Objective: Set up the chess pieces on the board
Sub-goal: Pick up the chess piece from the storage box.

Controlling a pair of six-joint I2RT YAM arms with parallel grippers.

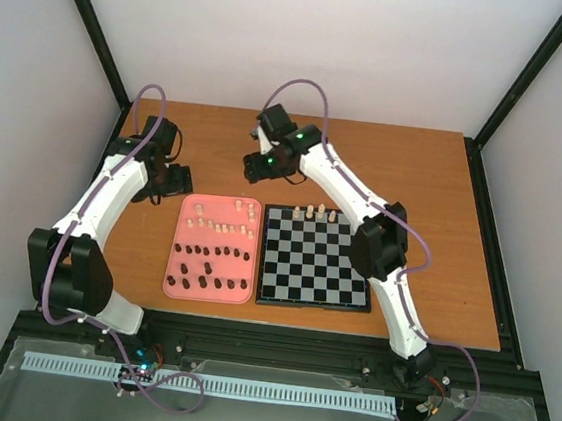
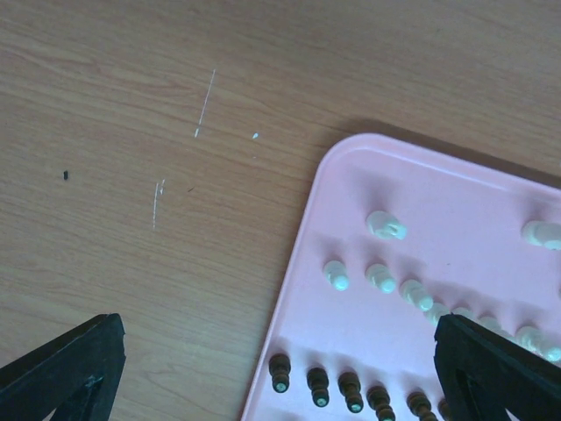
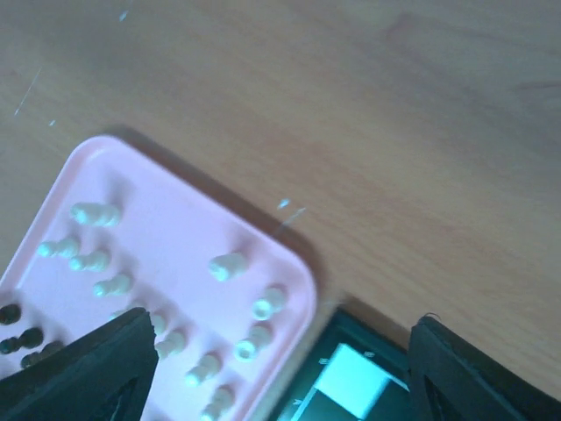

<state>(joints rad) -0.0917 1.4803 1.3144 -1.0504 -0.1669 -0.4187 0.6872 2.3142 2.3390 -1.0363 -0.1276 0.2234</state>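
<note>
The black and grey board (image 1: 315, 264) lies right of a pink tray (image 1: 244, 293). Several cream chess pieces (image 1: 315, 213) stand on the board's far row. More cream pieces (image 1: 221, 227) and dark brown pieces (image 1: 210, 268) sit in the tray. My left gripper (image 1: 171, 183) hovers by the tray's far left corner, open (image 2: 276, 386), with dark pieces (image 2: 317, 384) and cream pieces (image 2: 386, 225) below it. My right gripper (image 1: 257, 169) hangs open (image 3: 280, 377) above the tray's far right corner, over cream pieces (image 3: 228, 265) and the board's corner (image 3: 351, 381). Neither holds anything.
The wooden table (image 1: 415, 174) stretches behind and to the right of the board. Black frame posts (image 1: 102, 46) and white walls enclose the table. The right arm's elbow (image 1: 382, 249) hangs over the board's right side.
</note>
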